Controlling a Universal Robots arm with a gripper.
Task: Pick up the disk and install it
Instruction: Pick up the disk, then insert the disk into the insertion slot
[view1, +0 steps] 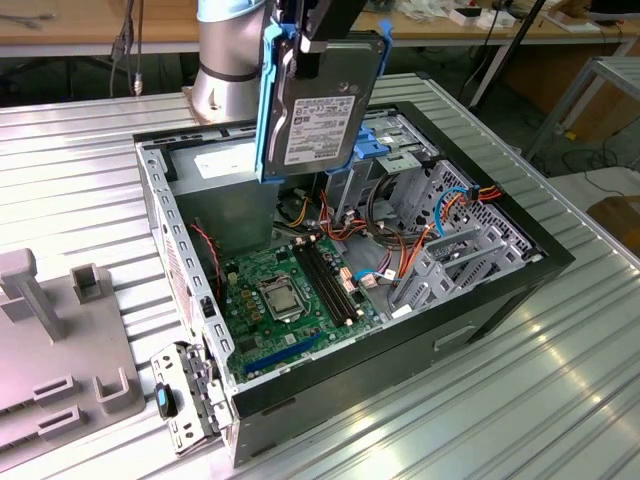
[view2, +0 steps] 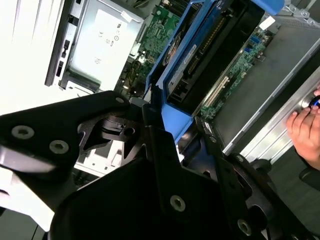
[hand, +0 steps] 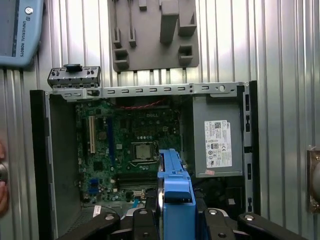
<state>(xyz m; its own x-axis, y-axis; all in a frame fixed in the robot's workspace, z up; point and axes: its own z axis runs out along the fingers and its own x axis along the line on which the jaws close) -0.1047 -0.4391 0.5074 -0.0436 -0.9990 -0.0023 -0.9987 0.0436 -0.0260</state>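
Above the open computer case (view1: 470, 330), the tool (view1: 312, 45) clamps the disk (view1: 320, 105) on edge: pickup looks done, install not yet made.

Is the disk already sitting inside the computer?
No, in the exterior view the disk hangs upright in the gripper, up above the open computer case.
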